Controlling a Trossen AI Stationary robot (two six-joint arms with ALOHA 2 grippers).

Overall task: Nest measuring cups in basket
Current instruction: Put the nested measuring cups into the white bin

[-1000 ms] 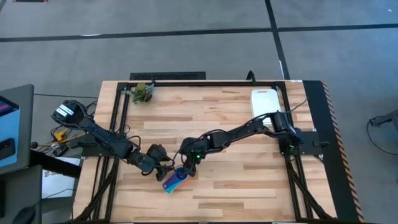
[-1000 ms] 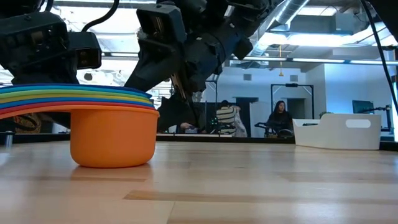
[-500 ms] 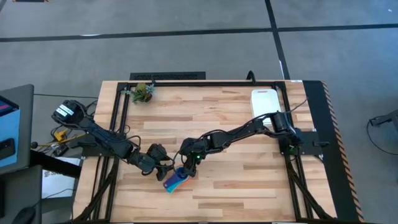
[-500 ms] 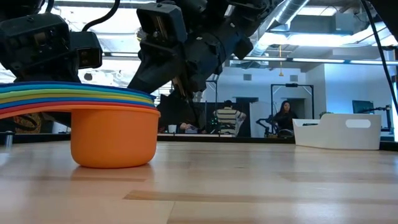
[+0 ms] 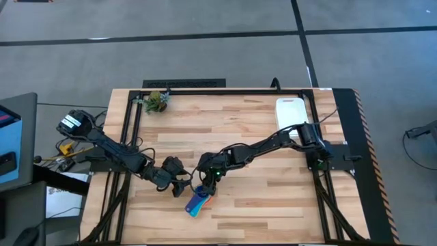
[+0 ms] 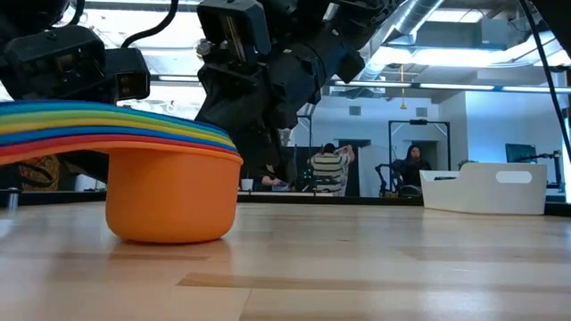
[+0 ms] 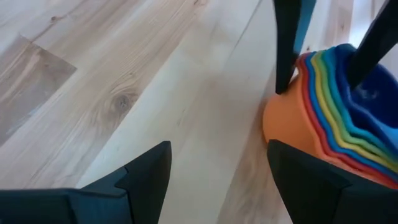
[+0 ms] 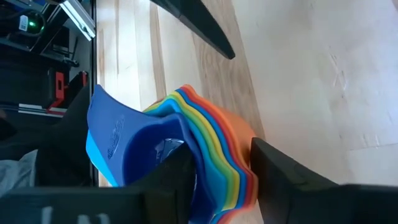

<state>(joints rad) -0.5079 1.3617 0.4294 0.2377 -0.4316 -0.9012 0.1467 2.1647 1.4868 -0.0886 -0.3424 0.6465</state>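
Note:
The measuring cups (image 5: 196, 203) are nested into one rainbow stack, orange outermost and dark blue innermost, near the table's near edge, left of centre. In the low view the stack (image 6: 169, 192) stands on its orange base and tilts slightly. My right gripper (image 5: 205, 190) is shut on the stack's wall; the right wrist view (image 8: 221, 149) shows it best. My left gripper (image 5: 180, 184) is open just left of the stack, and I see no contact in the left wrist view (image 7: 217, 155). The white basket (image 5: 290, 109) sits at the far right. My right gripper straddles the stack's bowl wall (image 8: 239, 163) on the side away from the handles. One finger (image 8: 174, 177) is inside the dark blue cup; the other (image 8: 280, 171) is outside, against the orange cup. It comes down slanting from the table's right side. The orange base rests on the table.
A small green plant (image 5: 157, 101) stands at the far left corner. Bare wood lies between the stack and the basket (image 6: 486, 189). My two grippers are close together beside the stack. People sit in the room beyond the table.
The right gripper has drawn the stack a little toward the table's near edge. The stack has turned slightly, and its rims now slope where they lay level before. The left gripper has stayed close beside it.

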